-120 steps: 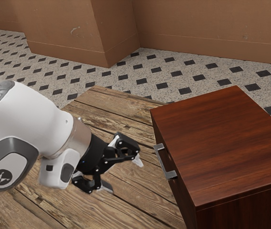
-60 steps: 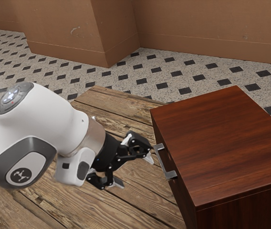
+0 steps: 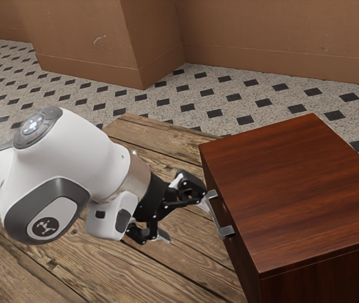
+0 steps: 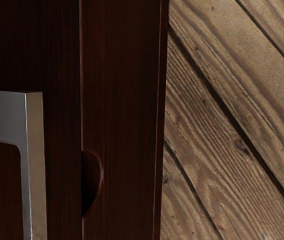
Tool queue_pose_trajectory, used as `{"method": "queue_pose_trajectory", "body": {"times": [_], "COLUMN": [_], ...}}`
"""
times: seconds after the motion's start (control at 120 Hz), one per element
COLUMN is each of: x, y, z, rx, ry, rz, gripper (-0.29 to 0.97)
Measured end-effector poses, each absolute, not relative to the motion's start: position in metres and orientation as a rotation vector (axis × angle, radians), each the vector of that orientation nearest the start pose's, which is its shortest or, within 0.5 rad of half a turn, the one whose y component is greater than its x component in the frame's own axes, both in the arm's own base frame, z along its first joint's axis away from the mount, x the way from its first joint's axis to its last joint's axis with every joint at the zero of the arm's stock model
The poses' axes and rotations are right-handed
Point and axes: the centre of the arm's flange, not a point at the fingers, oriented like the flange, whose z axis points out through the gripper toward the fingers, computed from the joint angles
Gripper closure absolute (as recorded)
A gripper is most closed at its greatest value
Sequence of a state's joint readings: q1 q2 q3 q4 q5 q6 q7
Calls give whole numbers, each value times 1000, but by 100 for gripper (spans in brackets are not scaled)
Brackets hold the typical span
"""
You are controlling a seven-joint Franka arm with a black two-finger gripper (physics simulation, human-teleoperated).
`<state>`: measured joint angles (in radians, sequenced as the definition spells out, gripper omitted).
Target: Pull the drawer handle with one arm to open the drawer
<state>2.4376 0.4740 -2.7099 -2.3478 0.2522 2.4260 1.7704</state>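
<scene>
- The plank tabletop (image 3: 160,142) carries a dark red drawer cabinet (image 3: 293,183) at the exterior view's 4 o'clock. The cabinet's front looks flush with its body.
- The white arm (image 3: 72,177) comes in from 9 o'clock.
- The black pincer (image 3: 183,220) is spread wide and holds nothing. Its upper finger (image 3: 191,187) is just beside the handle's upper end; I cannot tell whether they touch.
- The silver handle (image 3: 218,213) is at the pincer's 3 o'clock, standing off the cabinet's front. It is close ahead in the wrist view (image 4: 29,165).
</scene>
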Motion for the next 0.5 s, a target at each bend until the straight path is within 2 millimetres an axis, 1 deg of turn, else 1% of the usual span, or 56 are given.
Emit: {"method": "queue_pose_trajectory", "body": {"times": [0.325,0.5], "x": [455,457], "y": [-101,-100], "z": [538,542], "rx": [-1273,-1262], "ry": [2438,2420], "rz": [-509,-526], "gripper": [0,0]}}
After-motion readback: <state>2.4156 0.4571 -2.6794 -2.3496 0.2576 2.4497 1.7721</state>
